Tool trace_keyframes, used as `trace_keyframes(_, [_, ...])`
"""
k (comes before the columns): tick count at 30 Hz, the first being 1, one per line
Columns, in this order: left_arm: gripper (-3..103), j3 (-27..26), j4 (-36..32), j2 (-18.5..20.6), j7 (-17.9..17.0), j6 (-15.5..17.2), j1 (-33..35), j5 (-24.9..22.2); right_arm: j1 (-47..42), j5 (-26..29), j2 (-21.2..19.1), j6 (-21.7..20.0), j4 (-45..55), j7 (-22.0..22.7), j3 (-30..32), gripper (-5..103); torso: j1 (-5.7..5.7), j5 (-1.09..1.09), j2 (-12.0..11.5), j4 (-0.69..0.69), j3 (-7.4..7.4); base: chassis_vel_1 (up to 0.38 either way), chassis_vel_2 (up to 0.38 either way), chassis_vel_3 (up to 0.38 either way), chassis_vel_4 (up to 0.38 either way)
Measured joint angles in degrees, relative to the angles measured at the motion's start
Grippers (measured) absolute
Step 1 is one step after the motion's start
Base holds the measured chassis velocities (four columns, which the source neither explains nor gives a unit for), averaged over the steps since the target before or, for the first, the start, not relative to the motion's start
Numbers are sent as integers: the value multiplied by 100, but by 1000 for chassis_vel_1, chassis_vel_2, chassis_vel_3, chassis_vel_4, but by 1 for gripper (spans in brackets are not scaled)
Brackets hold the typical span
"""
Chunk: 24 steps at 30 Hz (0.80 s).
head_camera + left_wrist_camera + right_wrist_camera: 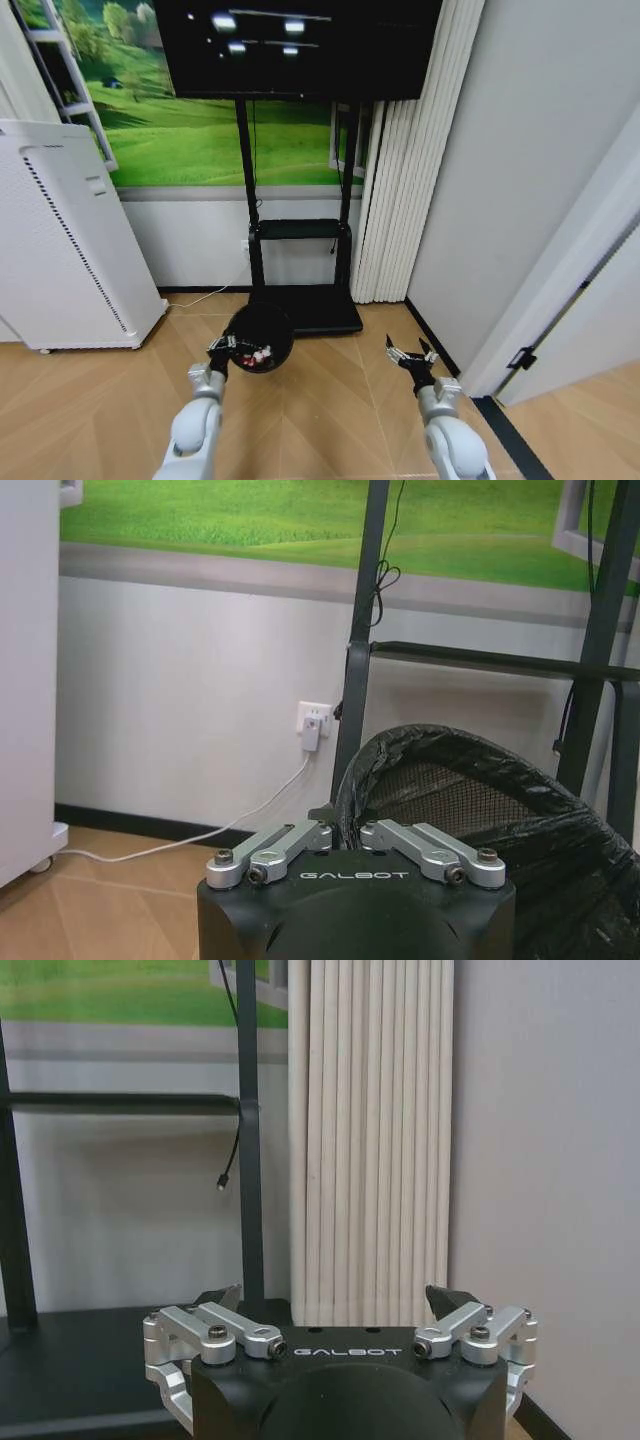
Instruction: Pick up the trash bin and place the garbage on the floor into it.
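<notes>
My left jaws [343,823] are drawn together on the near rim of the small black round wastebasket with mesh-like sides [470,810], the two fingers pinching the crinkled black liner folded over its edge. In the head view those left jaws [222,347] hold the wastebasket [259,337] just ahead of my left arm, low over the wooden herringbone floor [330,400], in front of the base of the black metal TV stand [300,300]. The bin is tipped toward me, so its round mouth faces up and back at my head camera and its long axis leans rather than standing plumb; I cannot tell whether its bottom touches the floor. Inside the mouth lie a few small red-and-white litter pieces [260,354], close to the rim I grip. The mesh wall shows through the opening in my left wrist view, dark and finely woven, with the glossy liner bunched around the top. My right jaws [411,357] stand wide apart and hold nothing, hovering above the floor to the right of the bin and well apart from it; in the right wrist view they [337,1300] face the white pleated folding panel [370,1140] beside the grey wall [550,1160]. A tall white perforated appliance [60,240] stands on the floor at my far left.
</notes>
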Motion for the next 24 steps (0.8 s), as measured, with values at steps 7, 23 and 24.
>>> trace_keyframes(7, [7,-15,-362,29,98,14,385,-28,-221,-177,-68,130,-83,-56,68,100,0,1,0,-3,0,0,0,0,0])
trace_keyframes(23, [7,67,-194,105,70,44,145,-62,-522,-241,-109,124,122,75,78,100,0,1,0,-2,1,42,-39,-49,30])
trace_keyframes(24, [7,71,-187,106,66,46,132,-63,-522,-241,-109,122,119,80,75,100,0,1,0,-2,1,206,-102,-226,137])
